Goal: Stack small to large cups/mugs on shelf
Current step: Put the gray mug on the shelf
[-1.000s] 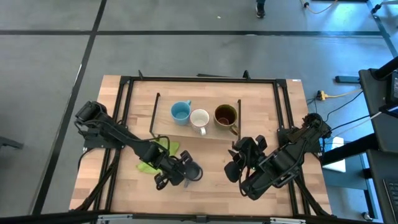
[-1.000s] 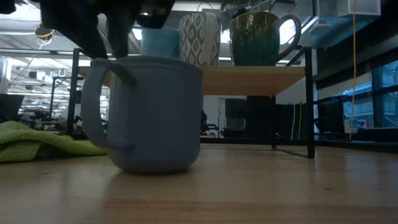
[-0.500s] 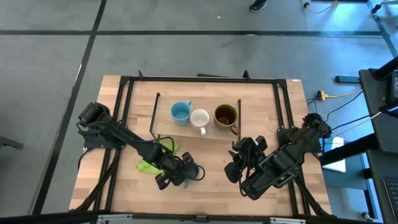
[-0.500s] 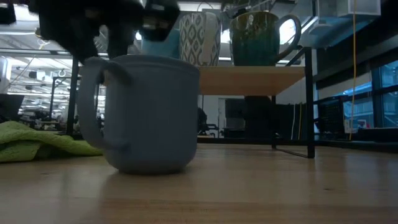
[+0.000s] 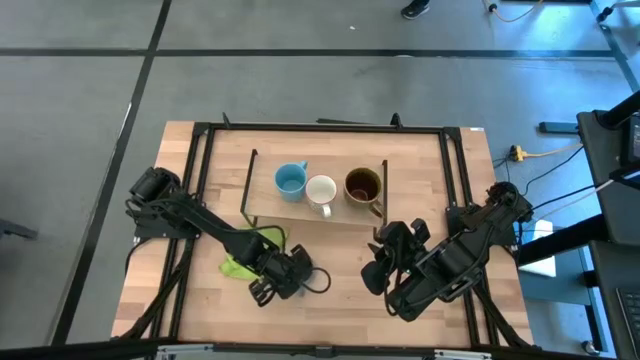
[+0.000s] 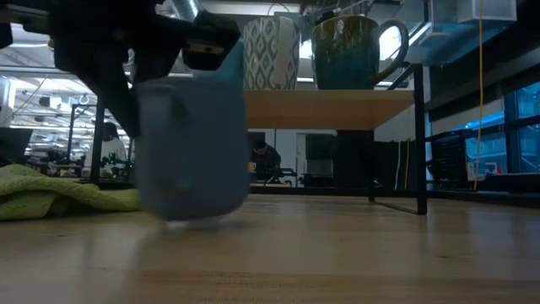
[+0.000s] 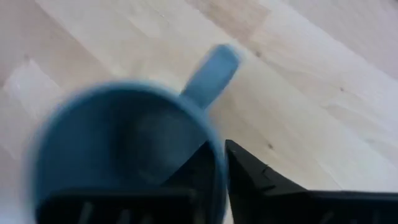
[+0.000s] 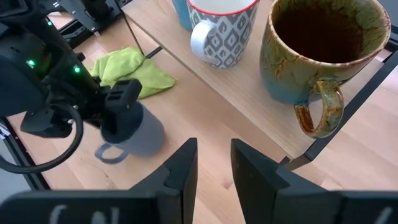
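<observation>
My left tool (image 5: 290,277) sits at about seven o'clock on the pale wooden desk (image 5: 330,300), its fingers closed across the rim of the small grey-blue handled mug (image 8: 134,132), one inside the wall and one outside. In the low view that mug looks tipped, its base barely on the desk. The crumpled green cloth (image 5: 245,250) lies just beside it.

My right tool (image 5: 385,262) waits at about five o'clock, fingers parted and holding nothing.

On the low light-wood shelf with black wire ends (image 5: 262,208), at twelve o'clock, stand the light blue mug (image 5: 290,181), the white mug with a grey diamond pattern (image 5: 321,190) and the larger brown glazed mug with a dark inside (image 5: 362,184), in a row.

Risks, as I judge them:
- A rim pinch on one wall may let the mug swing or slip during the lift.
- The mug's handle could snag the cloth.
- Carried low, it could strike the shelf edge or knock the standing mugs.

No brand, label or legible writing is visible.
</observation>
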Available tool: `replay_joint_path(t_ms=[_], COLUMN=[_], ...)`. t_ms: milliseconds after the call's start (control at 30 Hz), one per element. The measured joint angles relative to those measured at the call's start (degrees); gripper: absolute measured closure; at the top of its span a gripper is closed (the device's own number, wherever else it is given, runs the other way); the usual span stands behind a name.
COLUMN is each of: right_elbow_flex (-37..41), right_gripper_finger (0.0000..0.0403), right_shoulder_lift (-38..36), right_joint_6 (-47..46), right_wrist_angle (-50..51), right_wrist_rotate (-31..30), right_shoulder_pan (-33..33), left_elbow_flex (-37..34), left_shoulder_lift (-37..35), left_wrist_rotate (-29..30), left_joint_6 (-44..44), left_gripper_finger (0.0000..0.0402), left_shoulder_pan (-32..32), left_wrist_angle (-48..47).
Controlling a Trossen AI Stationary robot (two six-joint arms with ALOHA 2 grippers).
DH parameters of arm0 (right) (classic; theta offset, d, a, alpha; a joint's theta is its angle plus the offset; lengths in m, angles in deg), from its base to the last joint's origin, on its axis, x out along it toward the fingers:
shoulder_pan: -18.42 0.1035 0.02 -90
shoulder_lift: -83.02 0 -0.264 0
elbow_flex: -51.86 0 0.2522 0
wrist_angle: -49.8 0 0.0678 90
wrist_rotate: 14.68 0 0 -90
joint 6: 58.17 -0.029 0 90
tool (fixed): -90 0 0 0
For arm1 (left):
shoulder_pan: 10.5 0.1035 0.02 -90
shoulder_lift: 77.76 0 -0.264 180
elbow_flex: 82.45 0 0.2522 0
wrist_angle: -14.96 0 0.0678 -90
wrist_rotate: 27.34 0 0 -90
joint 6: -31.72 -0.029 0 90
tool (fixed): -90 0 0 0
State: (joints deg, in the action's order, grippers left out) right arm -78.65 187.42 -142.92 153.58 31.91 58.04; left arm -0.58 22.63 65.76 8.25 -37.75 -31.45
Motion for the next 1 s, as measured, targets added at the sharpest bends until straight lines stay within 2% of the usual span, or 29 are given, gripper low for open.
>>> replay_joint_path(t_ms=[67,267,433,600,767,933,1000], right_elbow_flex=[0.0,0.0,0.0,0.0,0.0,0.0,0.0], right_gripper_finger=[0.0305,0.0305,0.0305,0.0305,0.0305,0.0305,0.0305], right_shoulder_lift=[0.0,0.0,0.0,0.0,0.0,0.0,0.0], right_joint_6=[0.4,1.0,1.0,1.8,4.0,4.2,4.3], right_wrist_angle=[0.0,0.0,0.0,0.0,0.0,0.0,0.0], right_wrist_rotate=[0.0,0.0,0.0,0.0,0.0,-0.4,-0.9], right_shoulder_pan=[0.0,-0.1,-0.1,-0.1,-0.1,-0.1,-0.1], left_elbow_flex=[1.4,6.9,11.0,11.8,11.8,11.8,11.8], left_shoulder_lift=[0.1,0.1,-1.0,-9.0,-20.0,-26.4,-27.6], left_wrist_rotate=[1.2,3.0,3.4,3.4,4.3,7.9,8.6], left_joint_6=[1.0,4.6,11.5,23.5,39.2,51.1,53.3], left_gripper_finger=[0.0392,0.0395,0.0396,0.0397,0.0395,0.0396,0.0396], left_shoulder_pan=[-0.1,-0.3,-1.4,-2.8,-4.1,-4.9,-4.8], left_wrist_angle=[-3.3,-9.8,-23.6,-31.1,-33.9,-46.2,-50.1])
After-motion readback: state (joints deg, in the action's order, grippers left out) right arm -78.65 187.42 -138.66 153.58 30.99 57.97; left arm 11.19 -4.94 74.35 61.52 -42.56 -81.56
